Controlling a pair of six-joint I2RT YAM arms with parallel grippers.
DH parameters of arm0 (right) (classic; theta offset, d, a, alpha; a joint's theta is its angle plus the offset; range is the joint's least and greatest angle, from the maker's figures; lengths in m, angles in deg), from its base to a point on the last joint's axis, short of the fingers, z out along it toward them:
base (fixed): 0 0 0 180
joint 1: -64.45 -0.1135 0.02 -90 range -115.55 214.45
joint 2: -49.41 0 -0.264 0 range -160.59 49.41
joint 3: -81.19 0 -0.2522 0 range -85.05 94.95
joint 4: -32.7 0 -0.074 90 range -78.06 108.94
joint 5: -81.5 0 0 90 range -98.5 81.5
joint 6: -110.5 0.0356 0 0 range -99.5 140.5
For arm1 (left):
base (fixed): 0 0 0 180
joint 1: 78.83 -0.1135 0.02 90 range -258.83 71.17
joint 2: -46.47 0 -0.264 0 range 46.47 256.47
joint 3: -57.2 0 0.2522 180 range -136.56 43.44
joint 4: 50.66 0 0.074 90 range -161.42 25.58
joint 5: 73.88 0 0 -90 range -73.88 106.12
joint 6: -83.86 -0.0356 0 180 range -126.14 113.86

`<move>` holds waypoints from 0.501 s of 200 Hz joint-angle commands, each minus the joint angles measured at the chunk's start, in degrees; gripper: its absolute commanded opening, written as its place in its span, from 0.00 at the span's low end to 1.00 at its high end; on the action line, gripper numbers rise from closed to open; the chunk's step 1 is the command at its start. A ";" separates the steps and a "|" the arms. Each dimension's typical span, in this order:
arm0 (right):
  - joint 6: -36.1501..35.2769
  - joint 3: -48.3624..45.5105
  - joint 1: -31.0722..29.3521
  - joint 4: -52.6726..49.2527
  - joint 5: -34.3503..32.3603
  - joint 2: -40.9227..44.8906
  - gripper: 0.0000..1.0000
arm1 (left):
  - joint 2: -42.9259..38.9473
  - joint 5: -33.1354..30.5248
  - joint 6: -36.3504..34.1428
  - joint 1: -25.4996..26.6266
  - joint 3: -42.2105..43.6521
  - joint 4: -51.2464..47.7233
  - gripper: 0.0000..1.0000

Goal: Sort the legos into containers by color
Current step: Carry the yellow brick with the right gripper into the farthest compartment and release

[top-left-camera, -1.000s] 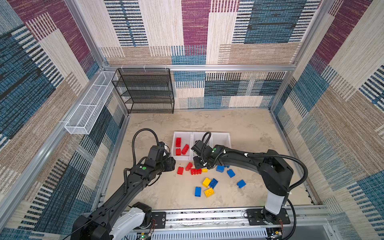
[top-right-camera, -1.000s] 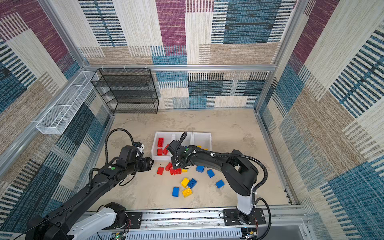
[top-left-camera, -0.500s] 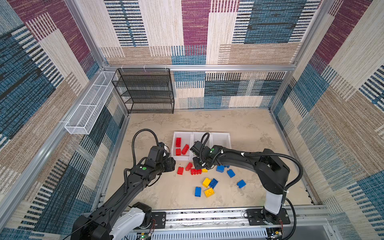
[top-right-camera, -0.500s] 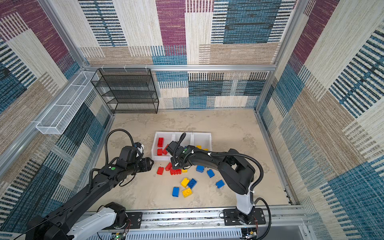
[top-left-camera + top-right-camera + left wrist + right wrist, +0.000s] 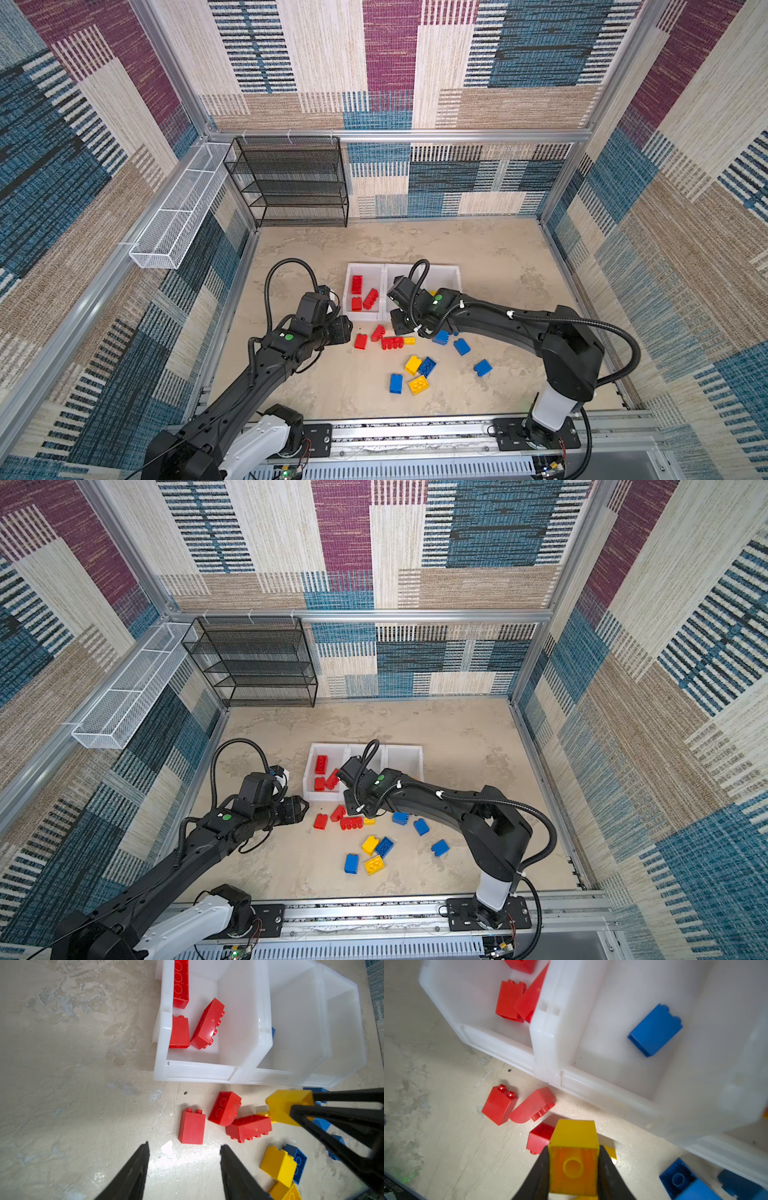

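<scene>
A sandy, marbled worktop [image 5: 478, 249] carries three white bins [image 5: 449, 270] joined in a row. The bin on the left in both top views holds three red bricks [image 5: 356, 284]. The middle bin holds one blue brick [image 5: 654, 1029].

The right gripper [image 5: 574, 1150] is clamped on a yellow brick [image 5: 574, 1136], with one finger on each side and the brick's hollow underside facing the wrist camera. The brick is held just in front of the bins, beside a long red brick [image 5: 248, 1127] lying on the worktop. Two more loose red bricks [image 5: 192, 1127] lie next to that one.

The left gripper [image 5: 185, 1145] has its jaws apart and holds nothing, near the closest loose red brick. Further from the bins, blue and yellow bricks [image 5: 415, 365] lie scattered on the worktop.
</scene>
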 commanded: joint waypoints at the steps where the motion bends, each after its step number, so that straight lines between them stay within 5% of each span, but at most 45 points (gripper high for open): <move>1: -0.31 1.11 0.33 -3.75 -4.40 3.42 0.32 | 0.00 0.36 0.60 0.02 0.07 1.13 0.58; 56: -4.58 -1.49 11.94 -4.53 -6.54 10.08 0.32 | 0.36 1.51 0.48 0.09 -0.11 1.38 0.58; 100: -10.12 -1.78 21.06 -0.18 -6.08 7.25 0.32 | 0.35 2.21 0.91 0.27 -0.14 1.37 0.58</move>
